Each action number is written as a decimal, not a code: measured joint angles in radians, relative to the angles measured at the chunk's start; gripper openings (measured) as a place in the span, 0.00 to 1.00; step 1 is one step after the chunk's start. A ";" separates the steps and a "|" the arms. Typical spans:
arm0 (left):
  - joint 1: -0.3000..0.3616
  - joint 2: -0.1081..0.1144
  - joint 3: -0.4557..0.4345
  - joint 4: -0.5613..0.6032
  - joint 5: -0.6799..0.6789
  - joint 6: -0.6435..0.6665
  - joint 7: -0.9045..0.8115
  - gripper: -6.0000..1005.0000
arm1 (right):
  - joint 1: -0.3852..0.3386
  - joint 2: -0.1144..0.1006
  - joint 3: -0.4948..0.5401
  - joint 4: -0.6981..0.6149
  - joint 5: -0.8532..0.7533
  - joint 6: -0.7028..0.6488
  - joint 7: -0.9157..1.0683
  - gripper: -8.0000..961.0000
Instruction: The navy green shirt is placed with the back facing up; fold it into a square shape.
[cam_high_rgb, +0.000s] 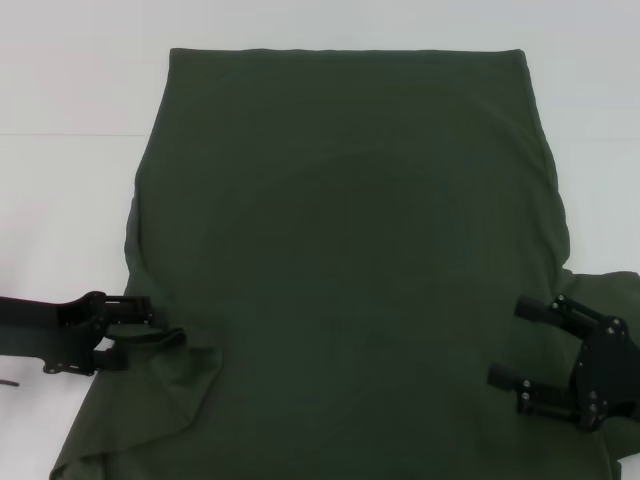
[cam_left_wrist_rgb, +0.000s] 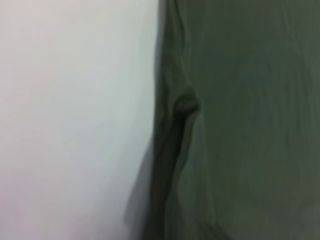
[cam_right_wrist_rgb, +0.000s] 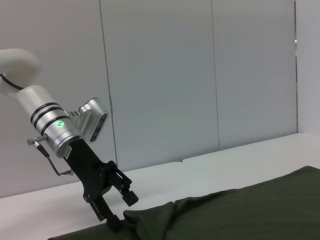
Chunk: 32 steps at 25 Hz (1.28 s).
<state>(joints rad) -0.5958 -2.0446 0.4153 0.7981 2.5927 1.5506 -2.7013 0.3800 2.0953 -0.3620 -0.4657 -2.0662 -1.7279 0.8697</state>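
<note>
Navy green shirt (cam_high_rgb: 350, 270) spread flat on white table (cam_high_rgb: 70, 200), plain side up, filling most of head view; far hem straight, near part running past the frame's bottom edge. Left gripper (cam_high_rgb: 140, 330) at shirt's left edge, near side, fingers open beside a raised bunch of fabric with folds radiating from it. Right gripper (cam_high_rgb: 510, 345) over shirt's right edge, fingers spread wide, two dark fingertips (cam_high_rgb: 528, 309) apart above the cloth, nothing between them; contact with cloth cannot be told. Left wrist view: only shirt edge (cam_left_wrist_rgb: 240, 120) against table (cam_left_wrist_rgb: 75, 100), one small puckered lump along the border, no fingers visible. Right wrist view, not available from head: side-on look across table at left gripper (cam_right_wrist_rgb: 117, 212), tips down in a lifted ridge of shirt (cam_right_wrist_rgb: 225, 215), silver wrist above, grey wall panels (cam_right_wrist_rgb: 200, 75) behind.
</note>
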 joint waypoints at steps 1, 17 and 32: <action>0.000 0.000 0.006 -0.003 0.000 -0.011 -0.002 0.87 | -0.001 0.000 0.000 0.000 0.000 0.000 0.000 0.95; -0.056 -0.013 0.010 -0.053 -0.045 -0.115 0.032 0.87 | 0.000 0.000 0.000 0.001 0.000 0.002 0.000 0.95; -0.089 0.009 0.056 -0.107 -0.147 -0.053 0.098 0.87 | 0.000 0.002 0.000 0.003 0.000 -0.001 0.000 0.95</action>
<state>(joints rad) -0.6849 -2.0359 0.4718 0.6906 2.4453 1.4975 -2.6030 0.3799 2.0968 -0.3620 -0.4632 -2.0662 -1.7284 0.8697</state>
